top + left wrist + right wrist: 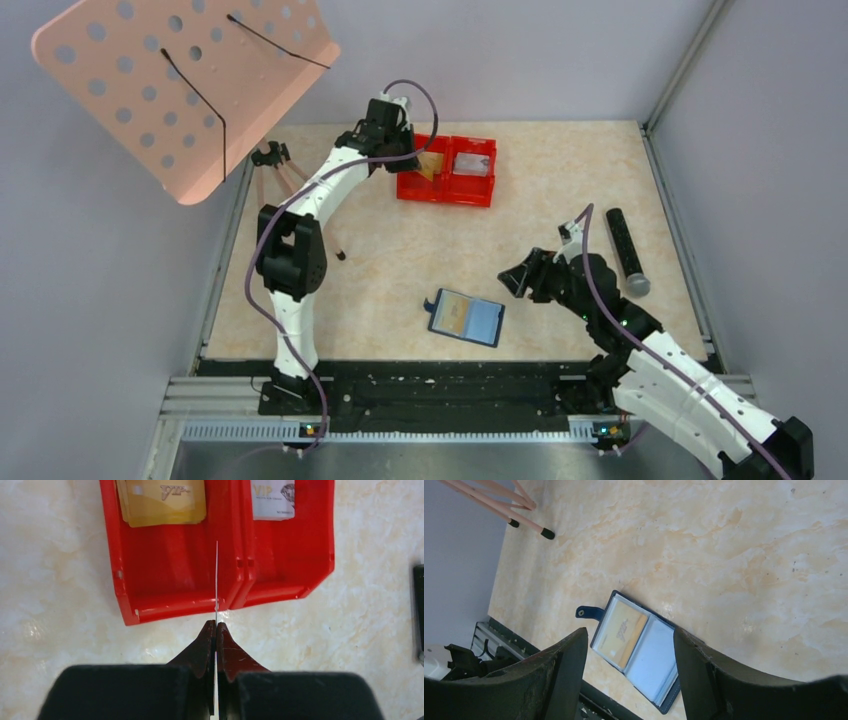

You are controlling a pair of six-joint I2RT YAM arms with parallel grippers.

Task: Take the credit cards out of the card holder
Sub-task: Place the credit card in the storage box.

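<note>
The card holder (pixel 466 317) lies open on the table near the front edge, with a gold credit card (pixel 621 630) in its left pocket. My right gripper (pixel 515 278) hovers to its right, open and empty; in the right wrist view the card holder (pixel 644 655) shows between the spread fingers (pixel 569 655). My left gripper (pixel 216 625) is shut on a thin credit card (pixel 216 580) seen edge-on, just above the near wall of the red tray (pixel 170 600). Gold cards (pixel 162 500) lie in the tray's left compartment and a silver card (pixel 272 497) in the right one.
A black cylinder (pixel 627 250) lies at the right of the table. A pink perforated board (pixel 170 80) on a tripod (pixel 285 175) stands at the back left. The red tray (pixel 480 190) sits at the back centre under the left gripper (pixel 413 160).
</note>
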